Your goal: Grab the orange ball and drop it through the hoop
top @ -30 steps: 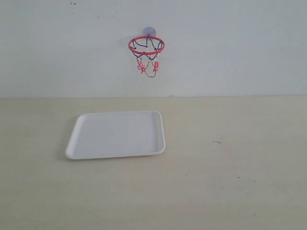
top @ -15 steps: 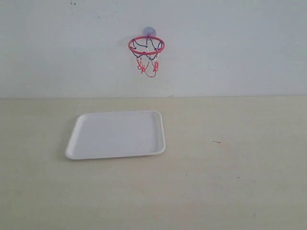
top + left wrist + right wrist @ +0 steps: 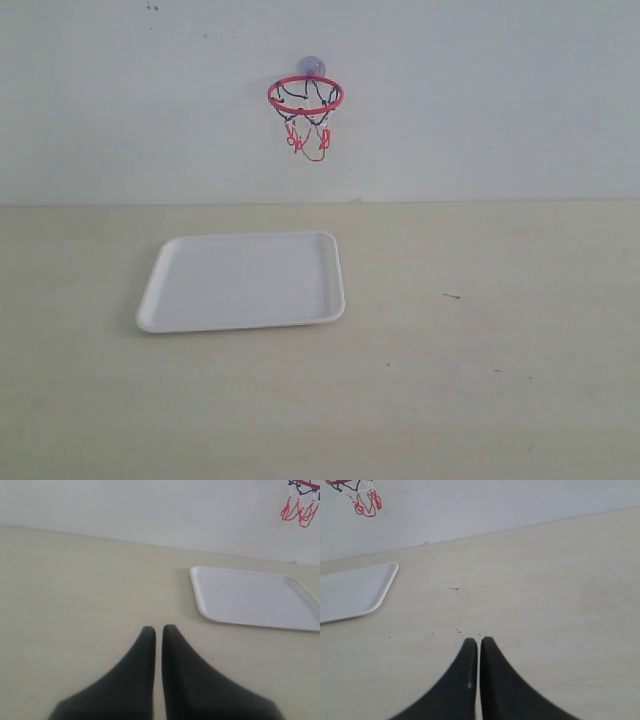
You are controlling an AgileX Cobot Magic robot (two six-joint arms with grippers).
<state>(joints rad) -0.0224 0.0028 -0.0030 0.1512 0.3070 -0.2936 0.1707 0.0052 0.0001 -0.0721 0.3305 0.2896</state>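
The hoop point(image 3: 305, 110) is hanging on the pale wall point(image 3: 500, 100) in the upper middle of the exterior view, held there by a bluish suction cup point(image 3: 312, 66) just above its red ring. The ring is lying level and sticking out from the wall, its opening facing straight up. The black, white and red net is trailing straight down from it, so the hoop's long axis is running top to bottom. The orange ball is not showing in any of my views, so I cannot tell where it is.

Below the hoop, a white rectangular tray point(image 3: 240, 280) with rounded corners is lying flat on the beige table point(image 3: 500, 380), left of centre in the frame, its long side running left to right. The hoop is sitting above the tray's right part. A small dark speck point(image 3: 452, 296) is lying on the table to the right of the tray, well apart from it.

My left gripper point(image 3: 158, 628) is showing at the bottom centre of its wrist view, black fingers clenched nearly tip to tip with nothing between them, and the tray is lying ahead to the right. My right gripper point(image 3: 479, 640) is clenched the same way on nothing, hanging over bare table, with the tray at the left edge of its view.
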